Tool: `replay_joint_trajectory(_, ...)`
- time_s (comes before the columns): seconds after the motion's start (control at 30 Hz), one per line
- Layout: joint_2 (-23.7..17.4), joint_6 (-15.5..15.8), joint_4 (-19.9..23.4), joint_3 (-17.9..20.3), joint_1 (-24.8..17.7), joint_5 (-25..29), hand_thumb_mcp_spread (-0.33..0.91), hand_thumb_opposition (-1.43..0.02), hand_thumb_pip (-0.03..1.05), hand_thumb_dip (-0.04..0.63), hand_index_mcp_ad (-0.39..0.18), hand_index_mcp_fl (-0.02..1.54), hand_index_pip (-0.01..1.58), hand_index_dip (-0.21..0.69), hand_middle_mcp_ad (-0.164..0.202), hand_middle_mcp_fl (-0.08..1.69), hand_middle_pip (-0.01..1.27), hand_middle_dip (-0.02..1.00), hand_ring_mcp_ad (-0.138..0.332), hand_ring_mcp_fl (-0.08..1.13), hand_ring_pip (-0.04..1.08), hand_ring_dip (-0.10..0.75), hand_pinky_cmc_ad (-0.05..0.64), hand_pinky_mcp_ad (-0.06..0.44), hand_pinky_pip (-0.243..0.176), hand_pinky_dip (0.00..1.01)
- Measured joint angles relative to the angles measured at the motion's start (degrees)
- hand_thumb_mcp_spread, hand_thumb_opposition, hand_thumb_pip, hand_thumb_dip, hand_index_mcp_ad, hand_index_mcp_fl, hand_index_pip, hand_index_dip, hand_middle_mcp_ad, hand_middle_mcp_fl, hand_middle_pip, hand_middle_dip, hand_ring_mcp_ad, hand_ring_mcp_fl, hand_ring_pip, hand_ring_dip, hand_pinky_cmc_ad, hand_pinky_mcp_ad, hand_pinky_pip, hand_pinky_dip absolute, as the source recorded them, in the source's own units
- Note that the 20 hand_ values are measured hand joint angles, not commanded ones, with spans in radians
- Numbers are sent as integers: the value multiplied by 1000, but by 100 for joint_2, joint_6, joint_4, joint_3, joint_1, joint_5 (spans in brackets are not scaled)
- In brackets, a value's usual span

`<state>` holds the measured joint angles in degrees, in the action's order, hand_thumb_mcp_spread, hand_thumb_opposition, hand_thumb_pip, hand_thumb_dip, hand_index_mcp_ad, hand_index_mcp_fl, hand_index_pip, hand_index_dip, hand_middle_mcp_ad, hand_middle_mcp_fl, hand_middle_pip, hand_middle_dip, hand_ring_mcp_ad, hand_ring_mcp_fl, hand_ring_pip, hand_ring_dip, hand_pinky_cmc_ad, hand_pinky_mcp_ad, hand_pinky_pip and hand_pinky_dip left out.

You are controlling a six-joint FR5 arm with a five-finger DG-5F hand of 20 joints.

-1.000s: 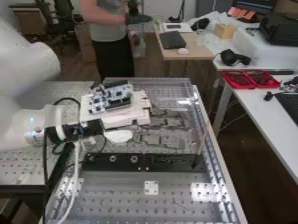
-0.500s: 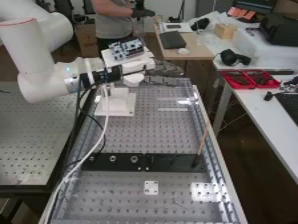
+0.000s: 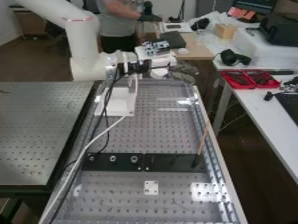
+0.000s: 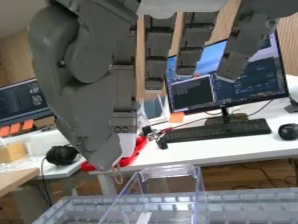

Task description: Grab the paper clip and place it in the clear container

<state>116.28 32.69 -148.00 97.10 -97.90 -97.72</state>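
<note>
In the high view the hand (image 3: 183,73) is above the far end of the perforated bench, close to the clear container (image 3: 175,103). In the wrist view the hand (image 4: 90,100) has its thumb and one finger meeting at their tips, while other fingers hang straighter beside them. A thin paper clip (image 4: 118,176) dangles from that pinch, near the rim of the clear container (image 4: 166,172), whose walls stand upright on the bench.
A black fixture strip (image 3: 176,162) with a thin wooden stick (image 3: 202,142) crosses the bench. The white stand (image 3: 120,104) is below the arm. Red trays (image 3: 249,79) lie on the side table, and a keyboard (image 4: 216,132) sits behind the container.
The hand has travelled from over the bench's middle to the far end, then farther right. The arm has swung along with it.
</note>
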Motion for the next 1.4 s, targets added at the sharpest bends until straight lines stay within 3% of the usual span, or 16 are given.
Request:
replay_joint_trajectory(0.27,418,177,-273,-313,-259,641,480,-998,522,281,-141,885,1087,99,-2,328,119,204,66,162,108,117,328,279,84,195)
replay_joint_trajectory(0.7,787,95,-692,-651,-306,900,480,-998,517,284,-141,885,1087,99,-2,328,119,204,65,162,110,119,328,281,80,195)
replay_joint_trajectory(0.83,831,42,-986,-792,-273,878,487,-972,518,286,-143,801,1066,120,-7,304,119,204,66,150,106,119,328,295,80,195)
replay_joint_trajectory(0.9,826,16,-1075,-826,-254,861,485,-941,518,286,-140,550,977,108,-3,237,122,204,70,117,110,119,328,298,80,211)
replay_joint_trajectory(1.0,759,-24,-1023,-768,-220,852,459,-899,518,286,-143,499,949,106,5,232,119,204,70,98,110,119,325,295,52,244)
replay_joint_trajectory(1.2,607,-90,-946,-577,-148,909,438,-836,553,283,-143,358,920,99,9,188,119,204,75,84,106,117,328,295,35,307)
replay_joint_trajectory(1.4,105,-126,-716,-204,-59,1007,438,-836,553,283,-143,337,902,93,10,187,119,204,73,63,106,120,325,297,21,326)
